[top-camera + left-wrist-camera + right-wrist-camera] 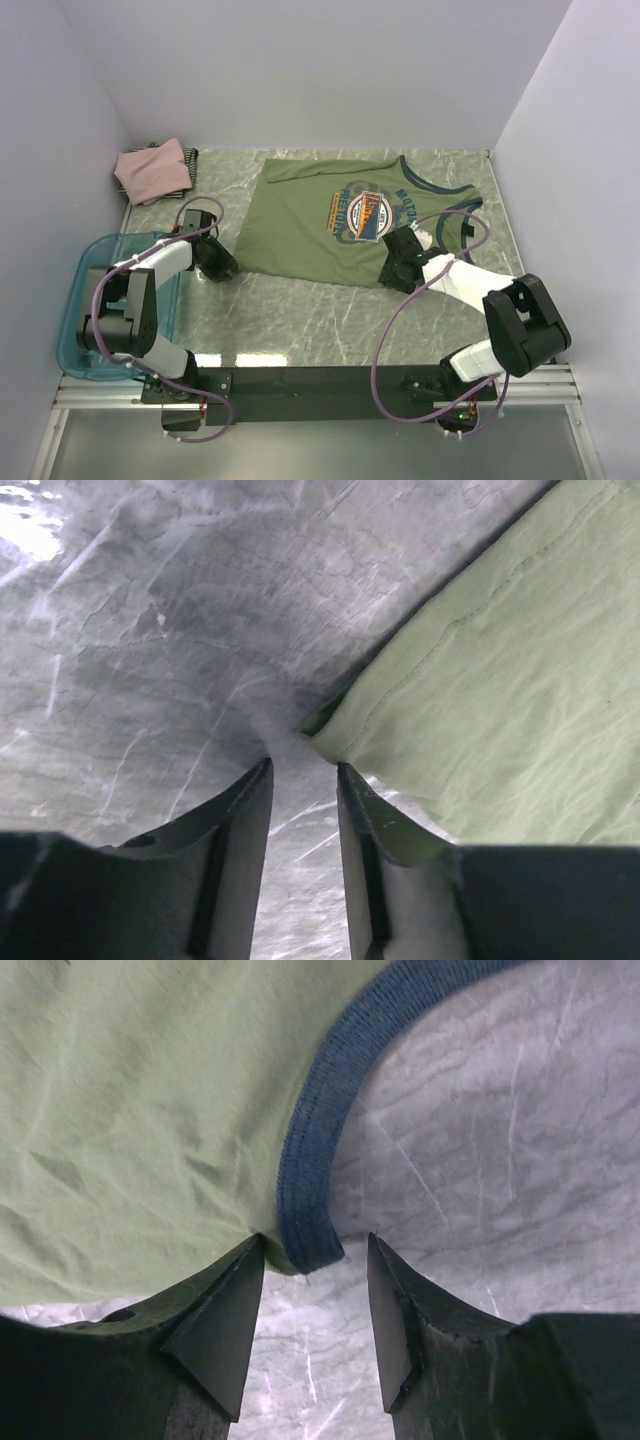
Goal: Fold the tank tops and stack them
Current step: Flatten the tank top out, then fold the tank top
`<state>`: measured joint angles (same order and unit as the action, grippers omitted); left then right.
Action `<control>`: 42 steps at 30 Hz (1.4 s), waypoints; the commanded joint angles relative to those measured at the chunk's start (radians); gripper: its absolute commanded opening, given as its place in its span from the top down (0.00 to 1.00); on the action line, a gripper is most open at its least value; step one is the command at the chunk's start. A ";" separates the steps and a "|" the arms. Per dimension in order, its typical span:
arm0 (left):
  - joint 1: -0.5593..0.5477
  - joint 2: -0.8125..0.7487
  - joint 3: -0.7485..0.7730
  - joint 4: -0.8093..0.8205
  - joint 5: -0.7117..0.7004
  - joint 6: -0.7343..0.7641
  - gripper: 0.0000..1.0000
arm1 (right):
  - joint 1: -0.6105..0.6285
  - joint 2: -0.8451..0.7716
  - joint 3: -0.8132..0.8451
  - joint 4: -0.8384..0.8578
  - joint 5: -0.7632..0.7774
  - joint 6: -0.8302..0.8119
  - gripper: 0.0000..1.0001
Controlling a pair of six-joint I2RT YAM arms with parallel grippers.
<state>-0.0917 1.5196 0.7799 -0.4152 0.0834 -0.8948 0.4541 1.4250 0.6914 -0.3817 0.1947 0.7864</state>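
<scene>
Grey marble tabletop (330, 320) is lying under the left gripper (304, 765), jaws standing apart at the green top's (300, 220) near-left hem corner, and the right gripper (315, 1240), likewise gaping at its navy trim (305, 1170), pink top (152, 170) lying beyond its far-left corner.

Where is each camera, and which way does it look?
Top camera: high behind the arms, looking down on the grey marble table and olive-green cloth tank top; both arms show.
Left wrist camera: on the left arm, looks down past the left hand at the top's corner.
Right wrist camera: on the right arm, looks down past the right hand at the top's navy ribbed trim.
All three share the green top.
</scene>
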 commanded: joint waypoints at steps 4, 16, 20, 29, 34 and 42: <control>0.001 0.047 0.001 0.018 -0.017 0.002 0.65 | 0.006 0.057 0.031 0.023 0.038 -0.009 0.51; 0.001 0.093 0.067 -0.011 -0.062 -0.026 0.99 | 0.006 0.074 0.077 -0.028 0.046 -0.053 0.85; 0.001 0.062 0.058 -0.034 -0.070 -0.020 0.99 | 0.008 0.069 0.083 -0.052 0.029 -0.079 0.99; 0.003 -0.057 0.021 -0.154 -0.177 -0.027 0.99 | 0.066 -0.030 0.034 -0.166 -0.052 -0.116 1.00; 0.003 -0.140 -0.025 -0.180 -0.188 -0.044 0.99 | 0.141 -0.107 -0.061 -0.198 -0.112 -0.067 1.00; 0.003 -0.214 -0.068 -0.221 -0.203 -0.043 0.99 | 0.253 -0.195 -0.121 -0.258 -0.149 0.025 1.00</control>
<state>-0.0917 1.3479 0.7204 -0.6060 -0.0814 -0.9306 0.6891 1.2579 0.5961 -0.5419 0.0612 0.7727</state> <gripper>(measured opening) 0.013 0.125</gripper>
